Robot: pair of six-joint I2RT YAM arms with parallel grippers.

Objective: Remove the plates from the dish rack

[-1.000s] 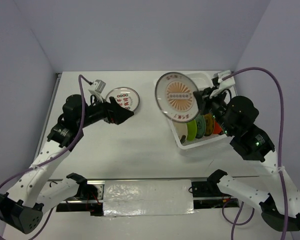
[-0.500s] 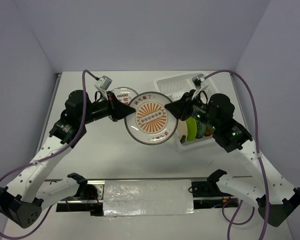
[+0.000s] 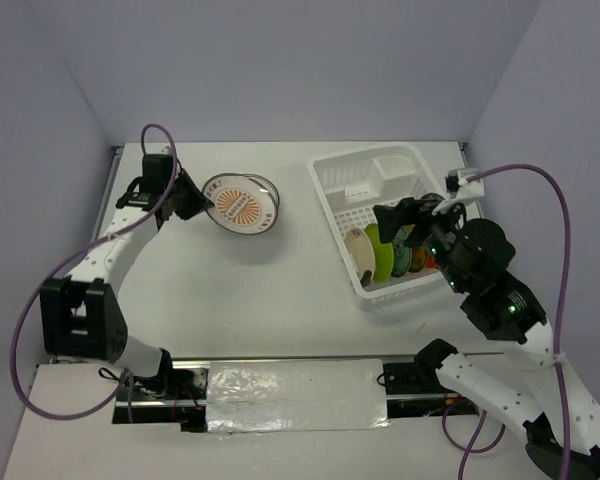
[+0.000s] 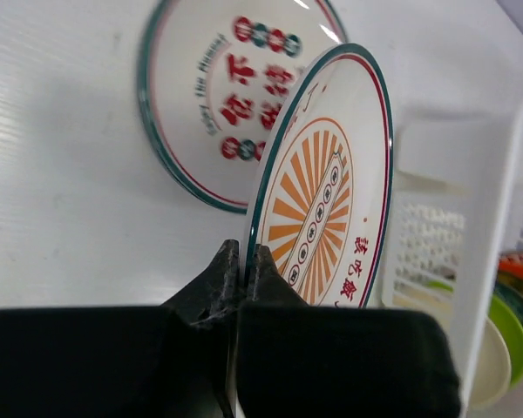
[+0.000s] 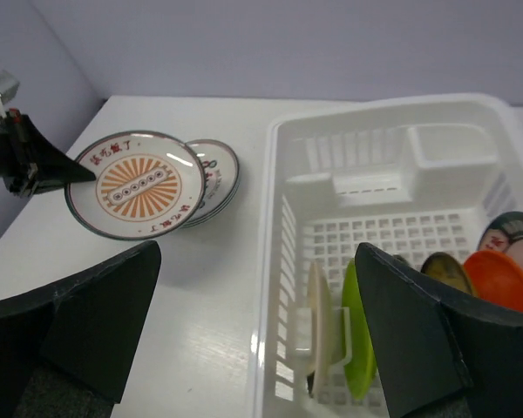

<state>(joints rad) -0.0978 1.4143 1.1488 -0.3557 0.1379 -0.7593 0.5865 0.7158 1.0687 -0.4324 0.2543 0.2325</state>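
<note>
While the left gripper point(image 4: 242, 261) pinches the rim of the sunburst plate point(image 4: 331, 192), tilted over a patterned plate point(image 4: 205, 96) lying flat on the bench point(image 3: 280, 290) at far left, the right gripper point(image 3: 410, 212) hangs wide open over the dish rack point(image 5: 392, 109). The other plates point(image 5: 359, 335) stand on edge at its near end.
</note>
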